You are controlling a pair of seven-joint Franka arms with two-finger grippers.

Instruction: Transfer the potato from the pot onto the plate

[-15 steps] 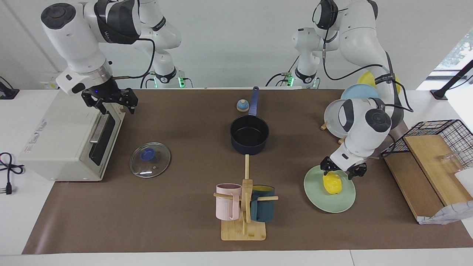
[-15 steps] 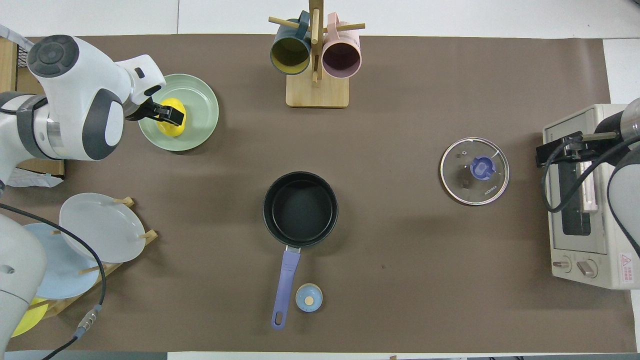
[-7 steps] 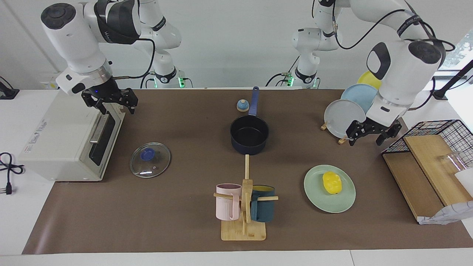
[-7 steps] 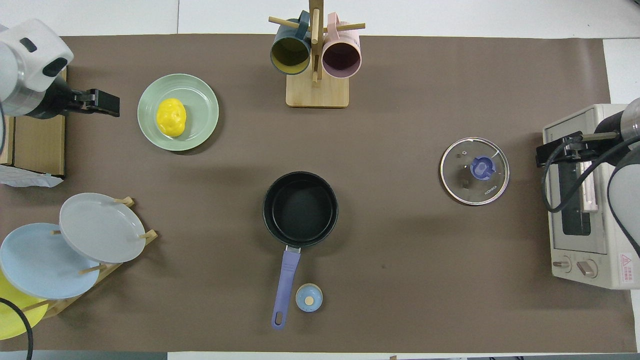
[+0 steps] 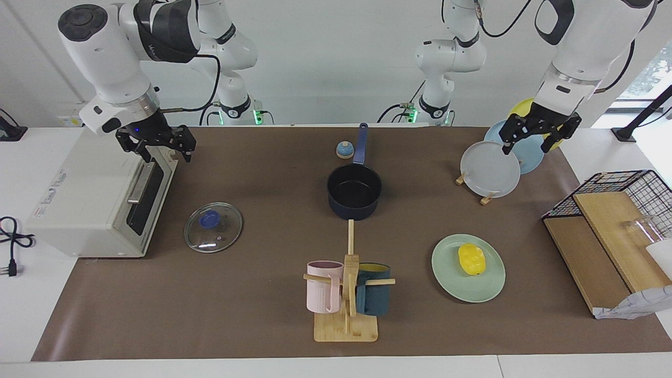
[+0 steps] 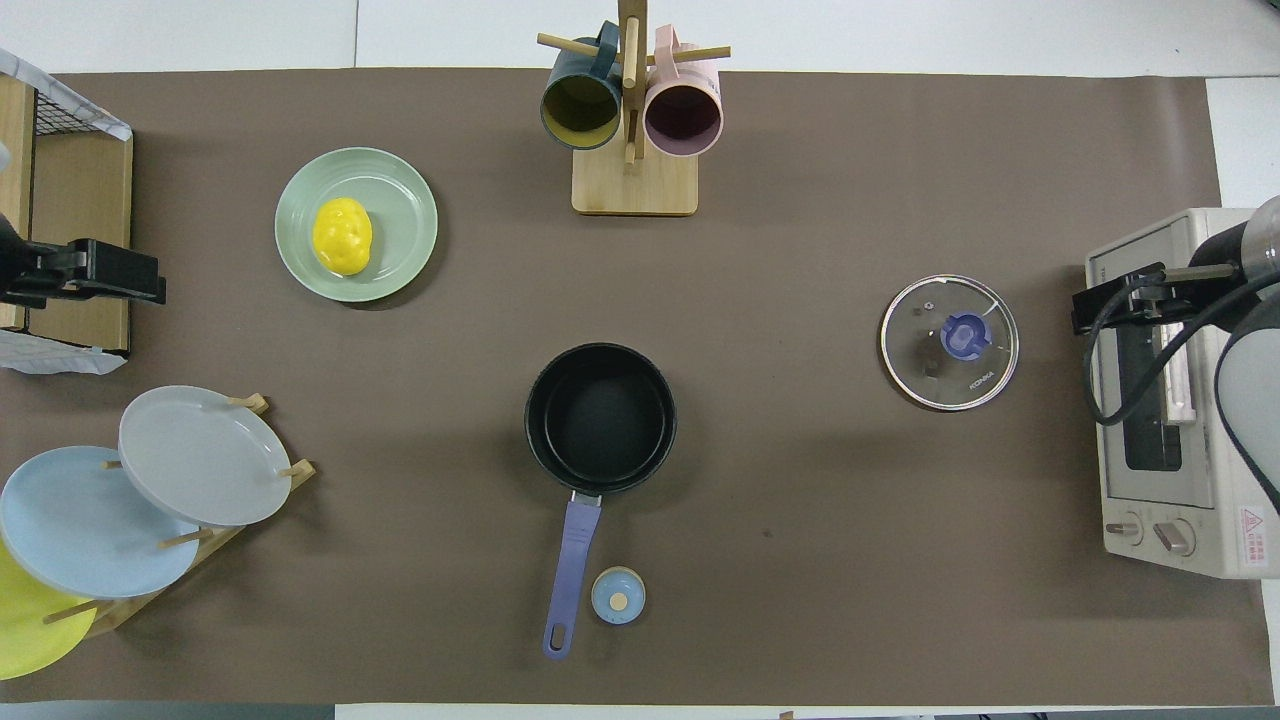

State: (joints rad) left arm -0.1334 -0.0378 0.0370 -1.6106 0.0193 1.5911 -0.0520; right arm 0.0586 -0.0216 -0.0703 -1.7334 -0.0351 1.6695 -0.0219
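The potato (image 5: 471,259) lies on the plate (image 5: 451,283), at four o'clock from the empty pot (image 5: 354,192). The left gripper (image 5: 539,132), which hung over the potato a second ago, has risen, open and empty, high above the table. The right gripper (image 5: 156,140) waits open over the toaster oven (image 5: 89,194), unchanged.

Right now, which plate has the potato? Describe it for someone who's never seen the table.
Start at the wooden mug tree at the table edge farthest from the robots. Beside it, toward the left arm's end, the plate lies flat on the brown mat. It is mint green and holds the yellow potato; the racked plates stand tilted.
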